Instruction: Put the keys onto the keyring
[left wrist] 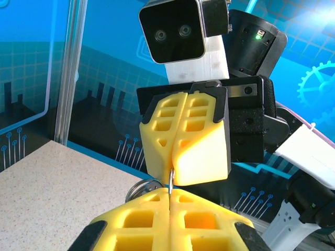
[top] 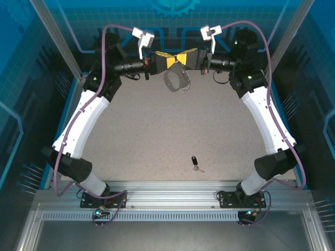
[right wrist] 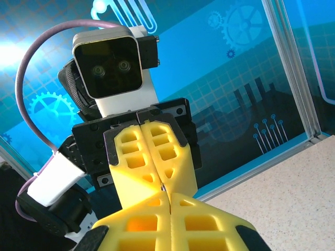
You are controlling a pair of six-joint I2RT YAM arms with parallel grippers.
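Note:
The keyring [top: 172, 81], a dark grey oval loop, hangs in the air at the back of the table below both grippers. My left gripper [top: 172, 61] and right gripper [top: 181, 58] meet tip to tip above it, each shut on a thin silvery metal part of the keyring [left wrist: 171, 180]. In the left wrist view my left gripper [left wrist: 171, 192] faces the right one's yellow fingers [left wrist: 199, 146], with silvery coils [left wrist: 140, 189] hanging beside them. In the right wrist view my right gripper [right wrist: 170, 196] pinches the same metal bit [right wrist: 163, 185]. The key [top: 195, 162], black-headed, lies alone on the table near the front.
The speckled table [top: 157, 130] is ringed by blue printed walls [top: 31, 78] and metal posts [top: 55, 36]. A slotted metal rail [top: 167, 191] carrying both arm bases runs along the near edge. The two arms curve up either side of the table.

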